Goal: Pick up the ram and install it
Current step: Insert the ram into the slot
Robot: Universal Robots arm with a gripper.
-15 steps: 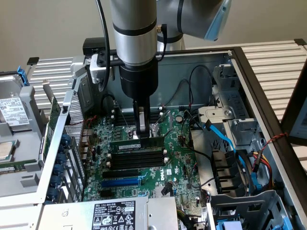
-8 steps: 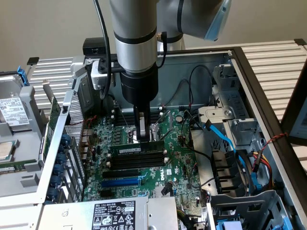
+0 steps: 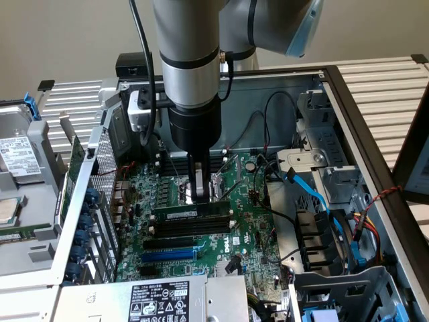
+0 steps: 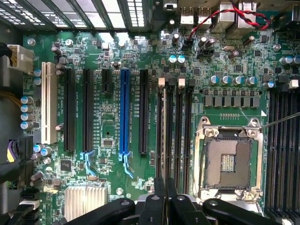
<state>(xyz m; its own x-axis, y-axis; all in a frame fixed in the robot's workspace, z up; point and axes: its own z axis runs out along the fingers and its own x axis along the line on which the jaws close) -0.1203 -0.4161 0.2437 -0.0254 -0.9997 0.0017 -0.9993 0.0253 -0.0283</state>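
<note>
Starting at the gripper [image 3: 199,193], seen from the exterior view below the grey arm [image 3: 191,67]: fingers drawn together, tips down on the upper edge of the ram [image 3: 191,210]. Cannot tell whether pinching that edge or only resting on it. Finding the ram standing on its long edge, level, across the motherboard [image 3: 248,235], just beside the black memory slots [image 3: 191,226] and on the side away from the blue expansion slot [image 3: 171,255].

Looking straight down past the gripper [image 4: 165,197] in the wrist view: the two black fingers pressed side by side, in line with the black memory slots [image 4: 185,131]. Hard to pick out the thin green stick there among the dark slots. Gaining instead the open CPU socket [image 4: 229,161] with its metal frame just beside those slots, the blue expansion slot [image 4: 124,112] on their other side, a white slot [image 4: 47,103] well beyond it, a silver finned heat sink [image 4: 84,201], and a twisted red and black wire [image 4: 220,18] at the edge of the motherboard [image 4: 112,61].

Back in the exterior view, getting the wider surroundings: the grey case wall [image 3: 275,84] behind the arm, blue cables [image 3: 315,194] toward the exterior view's right, and a labelled metal box [image 3: 157,302] nearest the camera
</note>
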